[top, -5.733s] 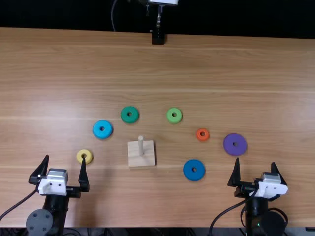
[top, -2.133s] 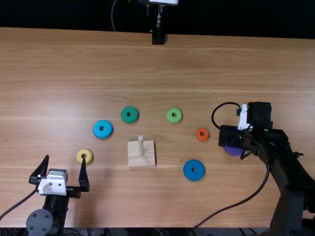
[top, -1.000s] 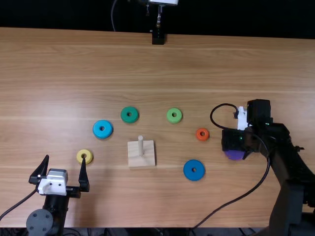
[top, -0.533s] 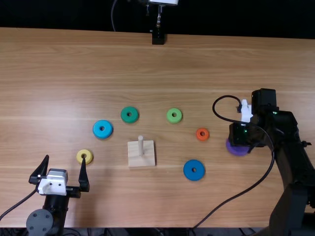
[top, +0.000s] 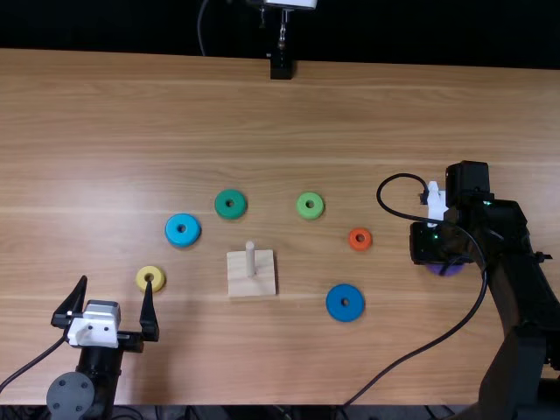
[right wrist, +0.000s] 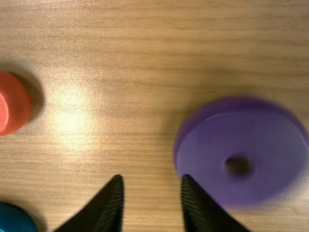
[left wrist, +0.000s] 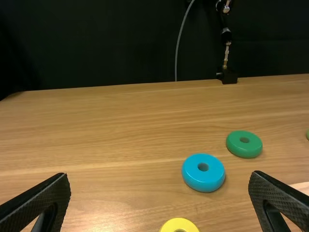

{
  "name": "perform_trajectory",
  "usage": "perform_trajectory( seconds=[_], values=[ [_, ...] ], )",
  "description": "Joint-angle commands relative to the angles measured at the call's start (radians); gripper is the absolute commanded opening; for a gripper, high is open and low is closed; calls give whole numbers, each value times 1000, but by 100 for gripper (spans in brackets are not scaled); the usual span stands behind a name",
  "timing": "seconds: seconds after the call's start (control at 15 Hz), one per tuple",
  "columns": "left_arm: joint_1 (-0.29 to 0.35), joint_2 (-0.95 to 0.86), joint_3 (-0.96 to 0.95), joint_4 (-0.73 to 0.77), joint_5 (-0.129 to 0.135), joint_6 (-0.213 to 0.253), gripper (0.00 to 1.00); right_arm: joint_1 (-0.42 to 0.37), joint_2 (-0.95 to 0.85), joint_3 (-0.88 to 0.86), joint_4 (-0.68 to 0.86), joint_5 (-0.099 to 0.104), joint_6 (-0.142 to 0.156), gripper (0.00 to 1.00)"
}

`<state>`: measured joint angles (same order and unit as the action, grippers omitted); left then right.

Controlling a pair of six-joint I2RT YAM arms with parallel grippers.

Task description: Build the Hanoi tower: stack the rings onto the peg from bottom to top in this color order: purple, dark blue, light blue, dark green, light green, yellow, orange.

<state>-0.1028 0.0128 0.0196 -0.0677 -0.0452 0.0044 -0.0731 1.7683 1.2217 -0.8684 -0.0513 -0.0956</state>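
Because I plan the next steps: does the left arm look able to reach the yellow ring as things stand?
Probably yes: the left gripper is open close to the yellow ring, with no other ring between them.

Black right arm (top: 523, 280), white bracket (top: 436, 206) (looped cable (top: 379, 194))

Top view: thick round purple ring (top: 446, 270) mostly hidden under black right arm (top: 516, 280); right pincer (top: 429, 243) fingertips hidden too. Left pincer (top: 116, 282) fingertip covers a bit of small yellow ring (top: 143, 276). Right wrist view: purple ring blurred; small round orange ring (right wrist: 13, 104), round dark blue ring (right wrist: 17, 220) cut off. Left wrist view: yellow ring, round light green ring (left wrist: 307, 135) cut off.
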Motion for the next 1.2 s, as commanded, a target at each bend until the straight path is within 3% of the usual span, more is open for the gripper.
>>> perform_trajectory(
  seconds=[0.0,0.27,0.4,0.73,1.13],
  values=[
    [3,-13,-20,-11,5,14,100,-14,11,4,0,11,4,97],
    [3,-13,-20,-11,5,14,100,-40,11,4,2,136,-6,100],
    [3,-13,-20,-11,5,14,100,-73,11,4,2,169,-24,100],
    [3,-13,-20,-11,5,14,100,-99,13,-10,164,162,-22,100],
    [3,-13,-20,-11,5,14,100,-94,51,-14,181,162,-15,100]
  ],
)
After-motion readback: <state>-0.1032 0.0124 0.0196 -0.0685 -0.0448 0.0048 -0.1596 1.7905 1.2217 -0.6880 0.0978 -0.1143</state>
